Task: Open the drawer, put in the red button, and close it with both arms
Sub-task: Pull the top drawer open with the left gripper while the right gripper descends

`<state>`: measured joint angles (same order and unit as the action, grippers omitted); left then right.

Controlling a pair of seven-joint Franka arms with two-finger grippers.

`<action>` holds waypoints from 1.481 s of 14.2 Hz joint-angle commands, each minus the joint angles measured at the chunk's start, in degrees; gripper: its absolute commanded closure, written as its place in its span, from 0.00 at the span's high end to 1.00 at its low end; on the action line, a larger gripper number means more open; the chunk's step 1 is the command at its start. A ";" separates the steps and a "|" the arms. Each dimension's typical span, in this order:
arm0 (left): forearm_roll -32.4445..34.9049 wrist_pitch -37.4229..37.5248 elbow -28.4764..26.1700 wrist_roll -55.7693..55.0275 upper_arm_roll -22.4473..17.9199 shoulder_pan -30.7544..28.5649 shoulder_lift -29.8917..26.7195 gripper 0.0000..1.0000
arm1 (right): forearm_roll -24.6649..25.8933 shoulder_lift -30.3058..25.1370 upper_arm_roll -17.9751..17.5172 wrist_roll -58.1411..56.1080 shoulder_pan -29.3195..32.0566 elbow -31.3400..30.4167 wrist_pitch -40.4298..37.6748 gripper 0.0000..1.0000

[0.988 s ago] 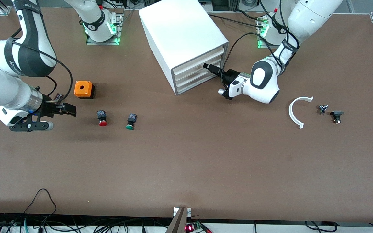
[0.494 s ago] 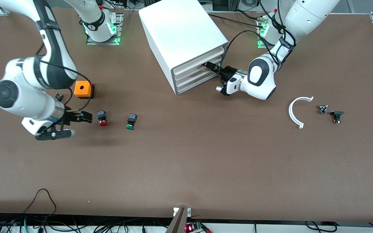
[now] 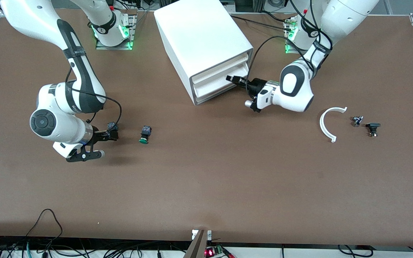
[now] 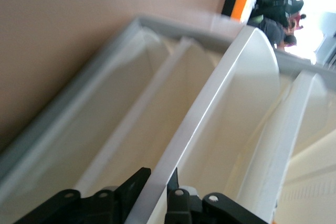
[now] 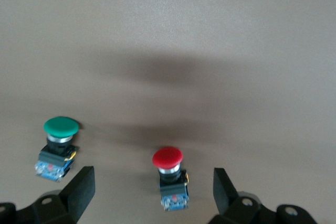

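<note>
The brown, matte tabletop (image 3: 206,186) carries 1 big white box cabinet (image 3: 201,39) with smooth walls and a grey front rim; its stacked tray-like drawers are wide, shallow and glossy white. 2 white arms with black joint bands reach over the tabletop. The left hand (image 3: 236,79) is at the cabinet's front, and in the left wrist view its black fingers (image 4: 134,184) are clamped on the thin front lip of the drawer (image 4: 220,103), which stands slightly out from the others. The right hand (image 3: 110,134) hangs low over the tabletop toward the right arm's end, its 2 fingers (image 5: 79,190) spread wide apart with the red button (image 5: 169,177) between them, touching neither. That button lies on its side on the tabletop, a round glossy red cap on a stubby black-and-blue body. Just beside it, toward the cabinet, lies 1 like button with a green cap (image 3: 144,134). Toward the left arm's end lie 1 thin white curved plastic strip (image 3: 326,123), shaped like a half ring, and nearby 2 small dark parts (image 3: 366,123), too small to make out.
</note>
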<state>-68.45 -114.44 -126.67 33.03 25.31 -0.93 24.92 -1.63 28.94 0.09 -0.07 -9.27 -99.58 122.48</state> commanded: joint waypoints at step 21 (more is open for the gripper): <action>1.92 -15.45 8.89 1.25 -8.96 -6.63 -9.36 1.00 | 0.22 -2.31 0.09 -14.79 0.48 -22.94 22.45 0.45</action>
<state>-67.40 -127.87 -116.70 34.40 16.00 -6.44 17.15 -1.56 28.00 0.31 -14.69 -9.10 -120.80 144.46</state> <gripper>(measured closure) 0.000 0.388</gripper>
